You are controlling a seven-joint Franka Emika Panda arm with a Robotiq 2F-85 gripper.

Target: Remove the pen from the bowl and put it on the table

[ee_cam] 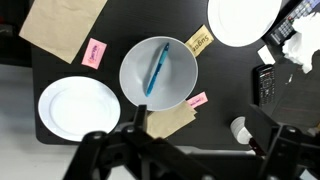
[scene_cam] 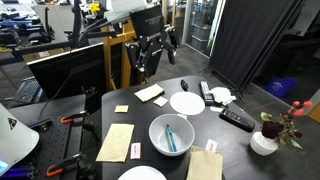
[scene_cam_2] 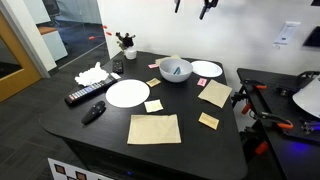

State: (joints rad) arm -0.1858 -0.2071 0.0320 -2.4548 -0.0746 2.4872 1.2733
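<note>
1. The gripper (scene_cam: 157, 55) is held high above the table (scene_cam_2: 200, 145), well apart from everything on it.
2. In the wrist view the gripper (ee_cam: 188, 152) is seen at the lower edge. Its 2 fingers (ee_cam: 95, 150) are spread wide and nothing is held between them.
3. The pen (ee_cam: 156, 68) is found inside the bowl (ee_cam: 130, 85), slanted across the hollow, with 1 end raised towards the rim. It is also seen there in an exterior view (scene_cam: 171, 134).
4. The bowl is set on the table between 2 plates (ee_cam: 72, 108), and neither is touched by it.
5. A brown napkin (ee_cam: 170, 122) is laid just beside the bowl's rim, with a pink packet (ee_cam: 197, 100) at its edge.
6. A remote (scene_cam: 237, 119) is placed well apart from the bowl, near a vase (scene_cam: 264, 142).
</note>
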